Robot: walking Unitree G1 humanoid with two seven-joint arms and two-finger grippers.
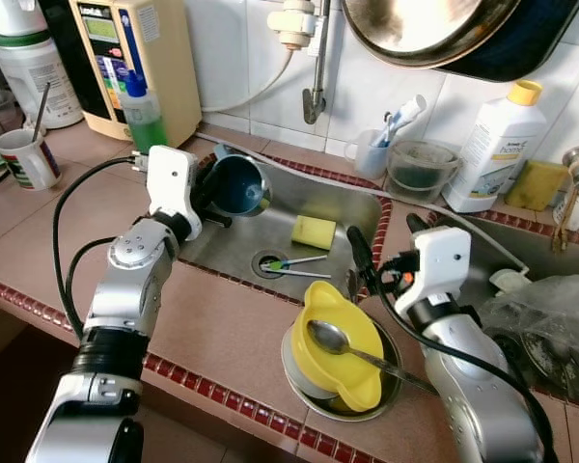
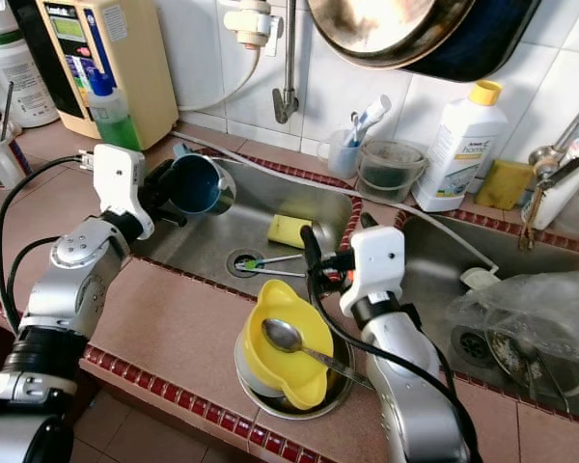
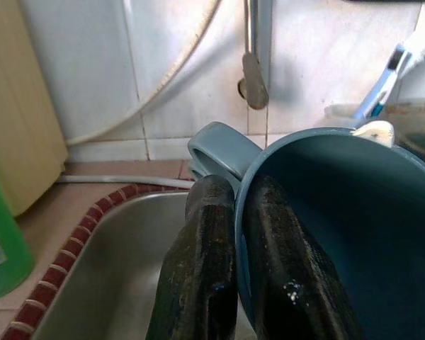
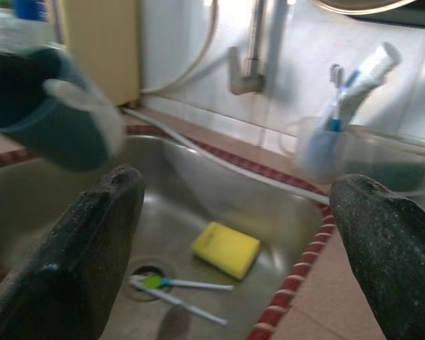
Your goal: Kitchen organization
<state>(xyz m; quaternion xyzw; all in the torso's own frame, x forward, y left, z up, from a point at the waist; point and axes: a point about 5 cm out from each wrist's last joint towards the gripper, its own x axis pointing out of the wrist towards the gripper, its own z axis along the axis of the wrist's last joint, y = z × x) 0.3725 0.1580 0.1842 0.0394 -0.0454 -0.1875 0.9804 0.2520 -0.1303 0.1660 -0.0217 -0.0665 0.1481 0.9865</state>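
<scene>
My left gripper point(image 1: 215, 198) is shut on the rim of a dark blue mug point(image 1: 237, 185), one finger inside and one outside. It holds the mug tilted on its side over the left corner of the steel sink point(image 1: 357, 204). In the left wrist view the fingers point(image 3: 269, 234) pinch the mug wall point(image 3: 340, 234) beside its handle. My right gripper point(image 1: 386, 236) hangs open over the sink's right edge, holding nothing. In the sink lie a yellow sponge point(image 1: 314, 231) and two toothbrushes point(image 1: 294, 267) by the drain.
A yellow plastic dish point(image 1: 343, 357) with a spoon point(image 1: 330, 338) sits in a metal bowl on the front counter. Along the back stand a green bottle point(image 1: 145, 116), a toothbrush cup point(image 1: 374, 152), a detergent bottle point(image 1: 495, 145) and the tap point(image 1: 316, 96). A white mug point(image 1: 27, 157) stands far left.
</scene>
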